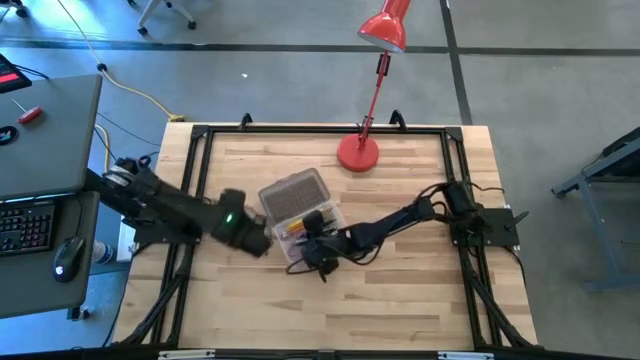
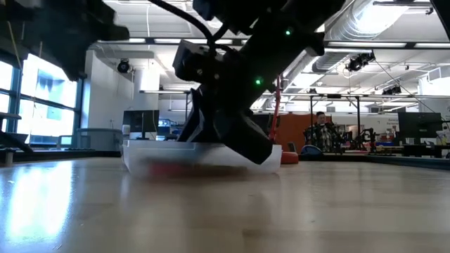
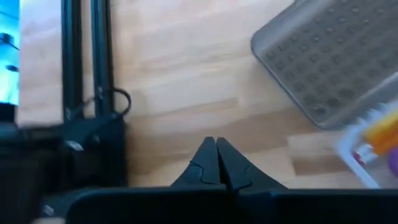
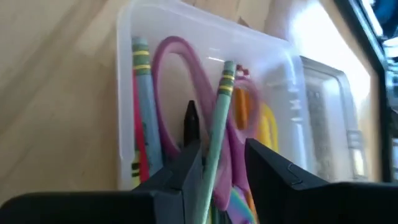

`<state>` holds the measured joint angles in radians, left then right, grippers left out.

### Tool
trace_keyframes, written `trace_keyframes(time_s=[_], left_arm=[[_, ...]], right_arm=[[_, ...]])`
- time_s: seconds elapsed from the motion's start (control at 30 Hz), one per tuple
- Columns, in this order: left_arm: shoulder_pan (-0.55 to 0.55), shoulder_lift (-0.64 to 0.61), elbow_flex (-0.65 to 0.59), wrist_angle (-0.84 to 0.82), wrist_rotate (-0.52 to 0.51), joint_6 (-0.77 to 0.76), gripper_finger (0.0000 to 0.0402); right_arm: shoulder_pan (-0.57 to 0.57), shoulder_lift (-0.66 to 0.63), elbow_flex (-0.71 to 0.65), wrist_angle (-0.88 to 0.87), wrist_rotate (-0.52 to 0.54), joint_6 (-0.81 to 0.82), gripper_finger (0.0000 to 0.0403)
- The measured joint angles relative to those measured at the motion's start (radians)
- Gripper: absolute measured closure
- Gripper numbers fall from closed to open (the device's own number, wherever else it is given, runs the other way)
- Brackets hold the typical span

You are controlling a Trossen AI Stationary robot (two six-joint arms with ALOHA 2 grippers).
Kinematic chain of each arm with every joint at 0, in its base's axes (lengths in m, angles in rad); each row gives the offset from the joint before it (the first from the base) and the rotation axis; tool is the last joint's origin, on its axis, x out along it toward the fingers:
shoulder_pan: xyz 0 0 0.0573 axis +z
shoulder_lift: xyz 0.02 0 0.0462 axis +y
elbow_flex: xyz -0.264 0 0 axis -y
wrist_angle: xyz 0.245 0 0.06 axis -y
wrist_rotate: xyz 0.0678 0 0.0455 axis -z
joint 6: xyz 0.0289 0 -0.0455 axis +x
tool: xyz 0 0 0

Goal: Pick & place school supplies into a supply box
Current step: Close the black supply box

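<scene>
- The right gripper point(image 4: 221, 163) has a thin green pencil point(image 4: 217, 134) between its part-open fingers, above the small clear plastic supply box point(image 4: 205, 43) at frame centre.
- The left gripper point(image 3: 216, 163) is sitting clenched and empty, lower left of the ribbed grey lid point(image 3: 329, 59).

- The right gripper point(image 1: 318, 243) hangs over the open box point(image 1: 312, 232), blocking its mouth.
- The left gripper point(image 1: 262, 243) crowds the box's left side.
- The lamp point(image 1: 358, 152) stands behind.

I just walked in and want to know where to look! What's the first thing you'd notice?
The clear box mid-table, stuffed with bright pencils and purple scissors. The right end effector hangs over it, a green pencil between its part-open fingers. The red lamp stands at the table's far edge, and the left end effector waits shut beside the box's lid.
</scene>
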<state>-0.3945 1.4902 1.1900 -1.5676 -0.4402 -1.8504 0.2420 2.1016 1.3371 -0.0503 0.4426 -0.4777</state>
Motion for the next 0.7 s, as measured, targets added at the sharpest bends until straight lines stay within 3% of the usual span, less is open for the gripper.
trace_keyframes(time_s=[0.1, 0.47, 0.6, 0.7], left_arm=[[0.122, 0.0, 0.0, 0.027, 0.001, 0.162, 0.0385], [0.557, 0.0, -0.012, 0.225, -0.052, 0.706, 0.0385], [0.713, 0.0, -0.058, 0.383, 0.013, 0.931, 0.0392], [0.817, 0.0, -0.127, 0.563, 0.097, 1.082, 0.039]], right_arm=[[0.013, -0.006, 0.0, -0.003, 0.027, 0.002, 0.03], [0.016, -0.089, 0.001, -0.061, -0.06, 0.091, 0.0299], [0.016, -0.147, 0.001, -0.123, -0.115, 0.195, 0.0299], [0.016, -0.182, 0.001, -0.193, -0.221, 0.261, 0.0299]])
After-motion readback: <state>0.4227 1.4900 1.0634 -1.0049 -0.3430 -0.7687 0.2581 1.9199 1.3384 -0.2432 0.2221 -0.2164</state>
